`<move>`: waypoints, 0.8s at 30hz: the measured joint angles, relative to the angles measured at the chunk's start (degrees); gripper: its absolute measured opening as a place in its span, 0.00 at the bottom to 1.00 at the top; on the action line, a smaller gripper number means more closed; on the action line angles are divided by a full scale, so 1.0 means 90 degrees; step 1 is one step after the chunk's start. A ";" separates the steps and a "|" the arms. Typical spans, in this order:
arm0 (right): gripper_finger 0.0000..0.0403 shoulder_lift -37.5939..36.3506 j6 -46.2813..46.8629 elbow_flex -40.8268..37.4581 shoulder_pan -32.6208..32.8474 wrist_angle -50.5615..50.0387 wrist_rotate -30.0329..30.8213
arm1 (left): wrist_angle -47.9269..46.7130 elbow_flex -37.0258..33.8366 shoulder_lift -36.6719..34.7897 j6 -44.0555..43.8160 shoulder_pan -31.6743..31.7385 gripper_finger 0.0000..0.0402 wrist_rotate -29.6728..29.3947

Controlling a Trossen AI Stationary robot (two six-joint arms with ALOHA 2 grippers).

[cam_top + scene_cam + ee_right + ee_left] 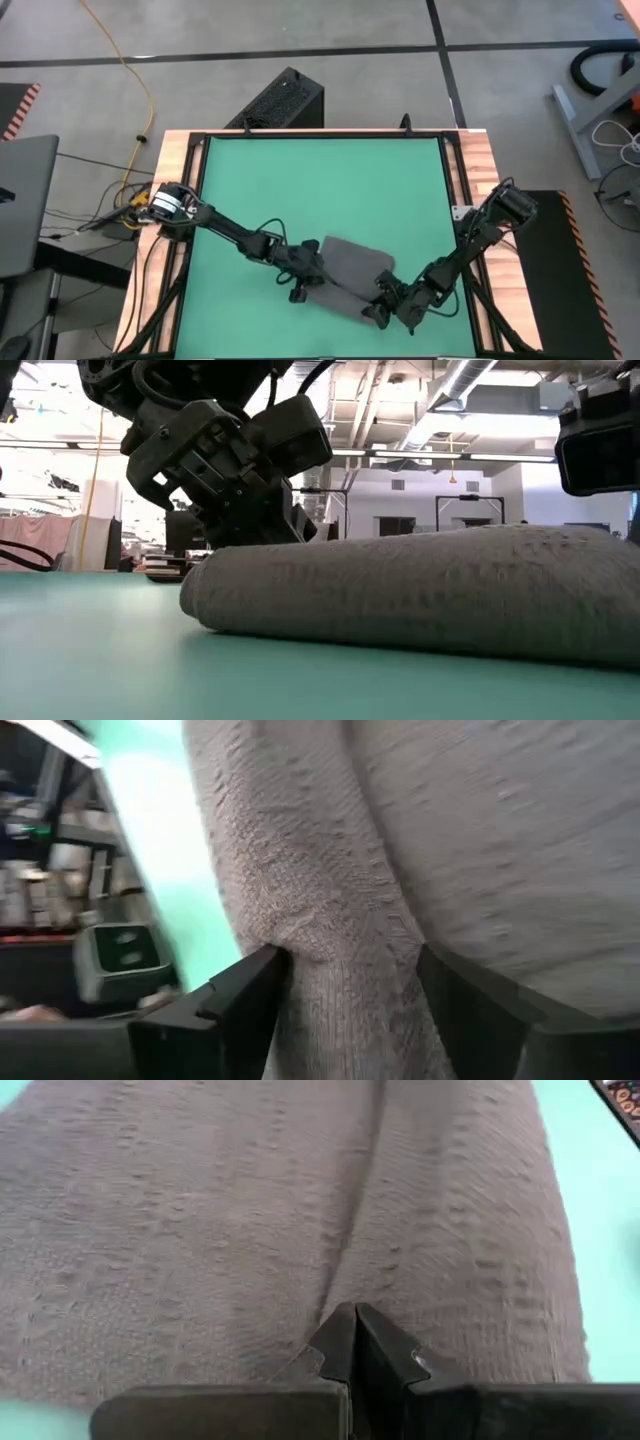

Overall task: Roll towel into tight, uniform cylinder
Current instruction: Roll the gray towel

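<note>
Bright, even overhead light (right wrist view blurred)

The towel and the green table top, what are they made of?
The towel looks like soft woven cotton, matte grey, with a bumpy ribbed weave and fuzzy fibres at its fold. The table top seems a smooth green mat, maybe rubber or vinyl, with a faint sheen; I can't tell which.

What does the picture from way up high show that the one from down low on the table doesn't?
Only the high view shows both whole arms, the wooden table edge, and the right pincer at the towel's near end. Only the low view shows the room behind and the rounded roll from the side. Both show the grey towel on the green mat and the left pincer at it.
</note>
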 joint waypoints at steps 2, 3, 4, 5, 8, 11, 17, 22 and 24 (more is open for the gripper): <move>0.67 -0.0272 -0.0139 -0.0027 0.0002 -0.0385 0.0084 | -0.0019 0.0000 0.0000 0.0006 0.0001 0.00 0.0008; 0.67 -0.0429 -0.0206 -0.0037 0.0001 -0.0580 0.0102 | -0.0019 0.0000 0.0000 0.0019 0.0001 0.00 0.0010; 0.67 -0.0586 -0.0286 -0.0034 -0.0004 -0.0743 0.0121 | -0.0027 0.0000 0.0000 0.0022 0.0001 0.00 0.0022; 0.67 -0.0763 -0.0359 -0.0026 -0.0024 -0.0945 0.0136 | -0.0038 0.0000 0.0000 0.0020 0.0001 0.00 0.0027; 0.67 -0.1259 -0.0722 -0.0026 -0.0113 -0.1457 0.0224 | -0.0089 0.0000 0.0000 0.0017 0.0002 0.00 0.0025; 0.67 -0.1675 -0.1362 -0.0024 -0.0222 -0.1662 0.0378 | -0.0188 0.0000 0.0000 -0.0072 0.0047 0.00 0.0017; 0.67 -0.1910 -0.3422 0.0153 -0.0032 -0.1025 0.0826 | -0.0382 0.0002 0.0000 -0.0223 0.0224 0.00 -0.0030; 0.67 -0.0948 -0.5206 0.0955 0.0302 -0.1018 0.1437 | -0.0421 0.0002 -0.0002 -0.0221 0.0319 0.00 -0.0019; 0.67 -0.0397 -0.5768 0.1409 0.0360 -0.1376 0.1779 | -0.0461 0.0002 -0.0002 -0.0223 0.0353 0.00 0.0002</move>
